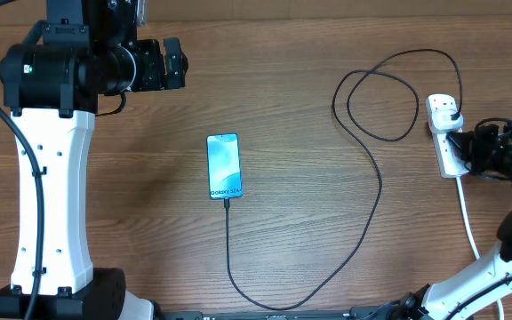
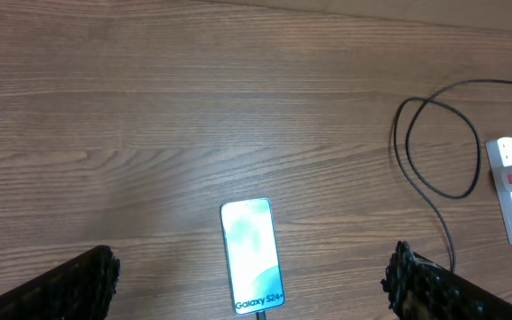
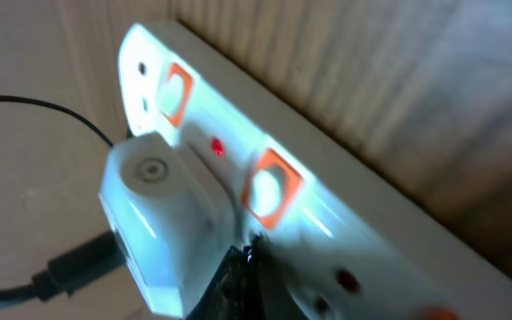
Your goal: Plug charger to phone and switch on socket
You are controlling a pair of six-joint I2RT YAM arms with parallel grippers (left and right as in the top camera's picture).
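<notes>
With the charger [image 1: 376, 191] already in the mid-table phone [image 1: 223, 166], the clenched right gripper [image 3: 236, 280] sat at the socket's [image 1: 445, 133] switch, which seemingly needed a firm press; the left gripper [image 1: 178, 62] hung released.

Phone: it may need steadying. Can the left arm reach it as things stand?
Probably yes: the left gripper hangs open, with only bare table between it and the phone; the charger runs off the phone's far end.

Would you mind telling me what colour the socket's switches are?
Orange-red switches on the white socket, clearest in the right wrist view.
</notes>
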